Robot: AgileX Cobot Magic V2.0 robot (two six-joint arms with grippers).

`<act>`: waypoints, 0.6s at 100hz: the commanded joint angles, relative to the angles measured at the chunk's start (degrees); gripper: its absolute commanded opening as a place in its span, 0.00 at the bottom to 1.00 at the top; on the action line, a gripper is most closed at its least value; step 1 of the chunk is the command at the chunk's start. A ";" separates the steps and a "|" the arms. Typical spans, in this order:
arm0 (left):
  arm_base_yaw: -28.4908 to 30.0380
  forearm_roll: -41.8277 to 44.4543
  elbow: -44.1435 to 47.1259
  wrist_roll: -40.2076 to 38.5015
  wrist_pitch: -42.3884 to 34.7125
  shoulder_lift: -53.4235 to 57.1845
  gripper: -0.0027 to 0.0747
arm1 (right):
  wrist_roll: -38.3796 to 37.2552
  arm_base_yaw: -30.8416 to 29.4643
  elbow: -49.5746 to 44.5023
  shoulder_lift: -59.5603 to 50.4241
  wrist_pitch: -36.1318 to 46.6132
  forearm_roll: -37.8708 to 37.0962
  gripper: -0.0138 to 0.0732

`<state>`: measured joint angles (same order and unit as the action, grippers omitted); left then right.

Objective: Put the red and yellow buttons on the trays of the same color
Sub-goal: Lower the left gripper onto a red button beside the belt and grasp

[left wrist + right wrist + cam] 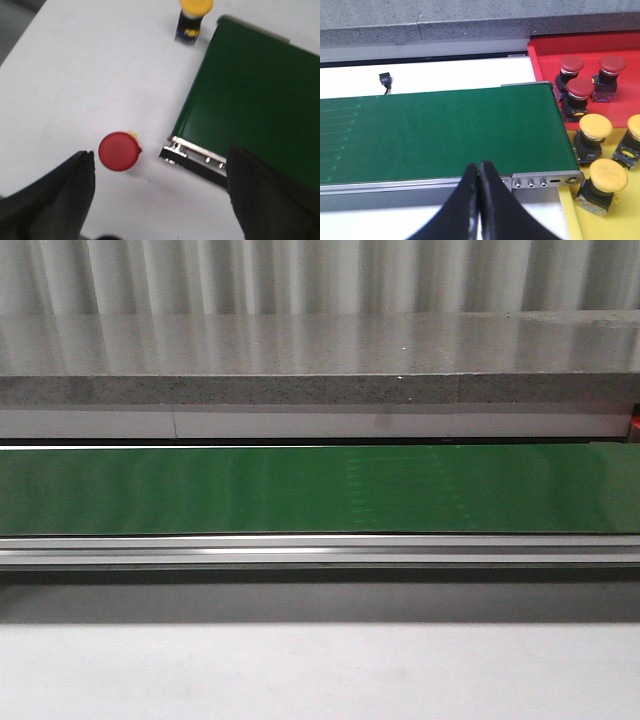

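Left end effector (160,200) hung wide open over a red button (119,151) on the table (75,75), holding nothing; right end effector (480,175) was pinched shut, empty, over the green belt (435,135).

The front camera looks low and level across the green conveyor belt (320,490) toward a grey ledge (320,390). The left wrist camera looks steeply down past its fingers at one belt end, the right wrist camera obliquely along the other

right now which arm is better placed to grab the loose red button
Left. Its open fingers frame the red button on the white table. The right fingers are shut over the conveyor.
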<state>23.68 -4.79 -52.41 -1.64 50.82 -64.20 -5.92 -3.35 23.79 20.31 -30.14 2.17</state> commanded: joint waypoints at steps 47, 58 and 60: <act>5.16 3.29 -15.16 -2.66 18.44 -23.82 0.71 | 0.06 0.16 1.50 0.36 3.84 -0.63 0.08; 5.16 3.03 -15.68 -3.62 18.21 -26.00 0.71 | 0.06 0.16 1.50 0.36 3.84 -0.63 0.08; 5.16 2.93 -15.68 -3.62 18.34 -26.41 0.71 | 0.06 0.16 1.50 0.36 3.84 -0.63 0.08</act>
<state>28.64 -1.57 -66.33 -4.20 68.68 -91.04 -5.92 -3.35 23.79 20.31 -30.23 2.17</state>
